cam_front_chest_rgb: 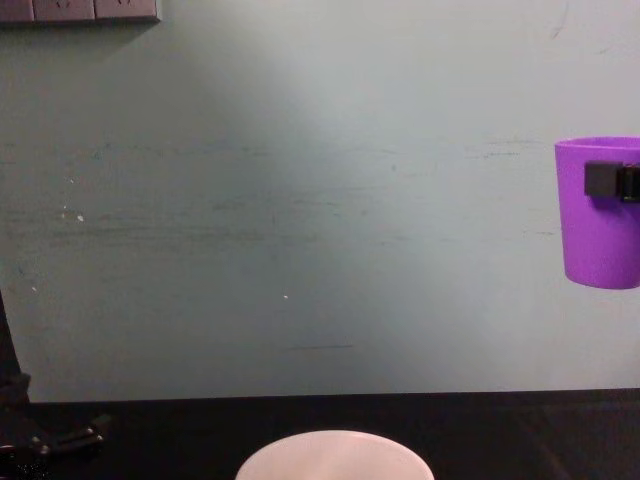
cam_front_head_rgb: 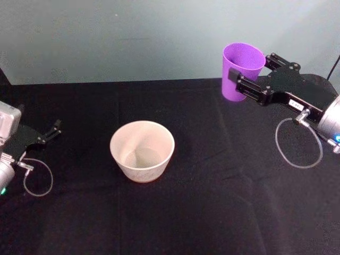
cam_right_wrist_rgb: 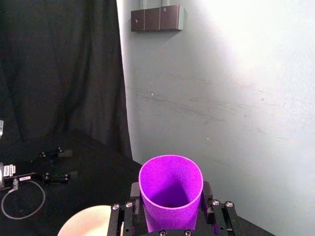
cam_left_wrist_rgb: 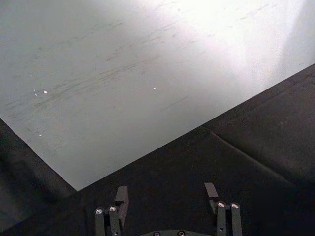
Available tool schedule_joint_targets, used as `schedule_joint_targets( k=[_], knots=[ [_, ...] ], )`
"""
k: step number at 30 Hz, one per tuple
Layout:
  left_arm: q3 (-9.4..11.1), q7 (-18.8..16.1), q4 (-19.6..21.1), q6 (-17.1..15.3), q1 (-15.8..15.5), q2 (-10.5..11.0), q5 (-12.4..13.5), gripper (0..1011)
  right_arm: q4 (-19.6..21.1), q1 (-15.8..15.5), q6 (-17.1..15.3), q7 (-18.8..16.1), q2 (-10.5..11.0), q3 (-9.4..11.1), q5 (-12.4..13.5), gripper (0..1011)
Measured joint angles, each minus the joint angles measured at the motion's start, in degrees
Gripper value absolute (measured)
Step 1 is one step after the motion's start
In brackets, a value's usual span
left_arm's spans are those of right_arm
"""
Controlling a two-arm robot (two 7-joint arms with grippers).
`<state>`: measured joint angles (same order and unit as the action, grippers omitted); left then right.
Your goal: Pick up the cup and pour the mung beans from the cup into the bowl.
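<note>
My right gripper (cam_front_head_rgb: 253,69) holds the purple cup (cam_front_head_rgb: 241,66) upright, well above the black table at the back right. In the right wrist view its fingers (cam_right_wrist_rgb: 212,209) clamp both sides of the cup (cam_right_wrist_rgb: 171,189). Inside I see purple walls and a small dark patch at the bottom; I cannot make out the mung beans. The chest view shows the cup (cam_front_chest_rgb: 600,215) high against the wall with a finger pad (cam_front_chest_rgb: 600,178) on it. The white bowl (cam_front_head_rgb: 119,139) stands mid-table, left of and below the cup. My left gripper (cam_front_head_rgb: 53,130) rests open at the left edge, nothing between its fingers (cam_left_wrist_rgb: 120,196).
Black cloth (cam_front_head_rgb: 212,212) covers the table, ending at a pale wall (cam_front_head_rgb: 133,37) behind. A cable loop (cam_front_head_rgb: 297,143) hangs by the right wrist and another (cam_front_head_rgb: 38,178) by the left. A socket strip (cam_front_chest_rgb: 80,10) sits high on the wall.
</note>
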<state>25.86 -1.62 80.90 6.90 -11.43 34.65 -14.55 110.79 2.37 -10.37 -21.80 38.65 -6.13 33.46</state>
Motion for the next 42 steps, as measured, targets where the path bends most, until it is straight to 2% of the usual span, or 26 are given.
schedule_joint_targets(
  k=[42],
  knots=[
    [0.0,0.0,0.0,0.0,0.0,0.0,0.0,1000,0.0,0.0,0.0,0.0,0.0,0.0,0.0,720]
  ],
)
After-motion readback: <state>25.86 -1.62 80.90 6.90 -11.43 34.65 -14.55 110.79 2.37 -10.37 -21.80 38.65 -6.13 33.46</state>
